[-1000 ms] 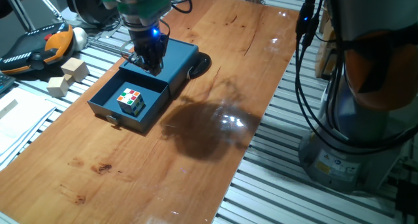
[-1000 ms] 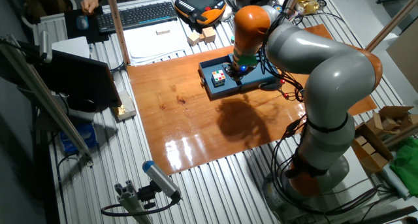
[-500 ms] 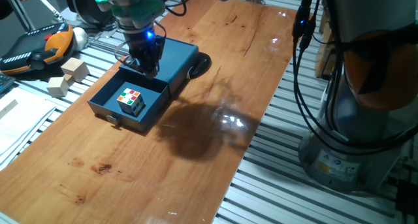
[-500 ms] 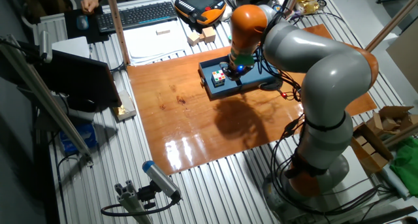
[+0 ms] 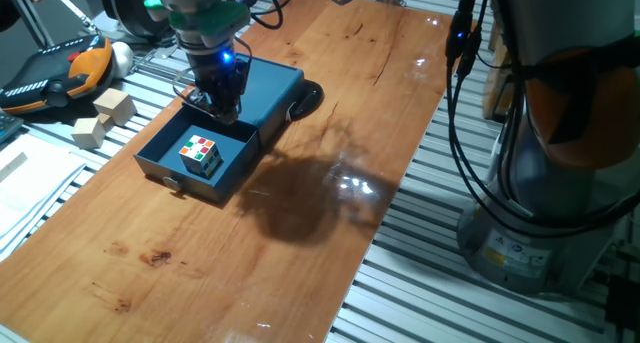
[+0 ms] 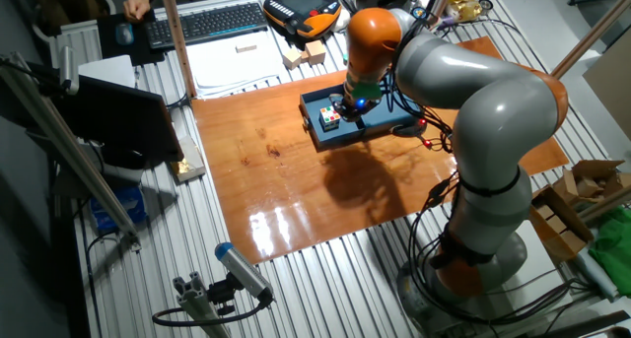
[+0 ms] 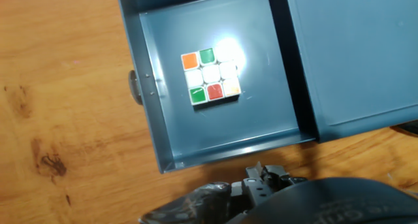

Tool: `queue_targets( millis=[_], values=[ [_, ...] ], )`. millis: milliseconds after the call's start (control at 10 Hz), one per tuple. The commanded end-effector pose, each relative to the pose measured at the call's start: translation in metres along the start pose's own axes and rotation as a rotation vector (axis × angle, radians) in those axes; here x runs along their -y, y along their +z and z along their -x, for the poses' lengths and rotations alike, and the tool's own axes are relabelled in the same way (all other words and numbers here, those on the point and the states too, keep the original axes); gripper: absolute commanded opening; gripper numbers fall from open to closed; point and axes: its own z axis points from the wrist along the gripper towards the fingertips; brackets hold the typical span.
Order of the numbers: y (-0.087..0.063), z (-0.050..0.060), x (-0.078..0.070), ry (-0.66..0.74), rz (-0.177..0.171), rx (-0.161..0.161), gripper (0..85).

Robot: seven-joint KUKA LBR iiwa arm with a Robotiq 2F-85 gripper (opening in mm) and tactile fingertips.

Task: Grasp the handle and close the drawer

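Found the handle (image 5: 172,183) untouched, facing the near-left corner of the bench from the front panel, with nothing around it. Judged the task barely begun: no grasp taken, no push made. Saw the drawer (image 5: 235,148) pulled well out, close to the bench's left edge and nearer its far corner than its near one. Noted the puzzle cube (image 5: 201,154) on the drawer floor, clear of the walls. Placed the gripper (image 5: 225,105) further right, above the drawer's rear end where it met the blue casing (image 5: 270,83), well apart from the handle. Could not tell the spread of its fingers: dark and bunched in both fixed views, only partly in sight at the bottom edge of the hand view. Saw nothing held and no clear contact with drawer or casing. Reckoned all of it left to do: a move across to the front panel, a grip on the knob, then a push toward the casing.
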Motion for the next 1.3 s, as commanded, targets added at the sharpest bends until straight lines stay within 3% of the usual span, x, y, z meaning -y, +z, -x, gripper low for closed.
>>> queue_targets(
  millis=[0, 100, 300, 600, 700, 1200],
  values=[
    [0.0, 0.0, 0.0002, 0.0, 0.0, -0.004, 2.0],
    [0.0, 0.0, 0.0002, -0.005, -0.011, -0.008, 2.0],
    [0.0, 0.0, 0.0002, -0.008, -0.002, -0.021, 2.0],
    [0.0, 0.0, 0.0002, 0.032, -0.031, 0.004, 2.0],
    [0.0, 0.0, 0.0002, 0.063, -0.001, -0.001, 2.0],
    [-0.0007, 0.0006, -0.0052, 0.235, -0.008, -0.028, 2.0]
  ],
)
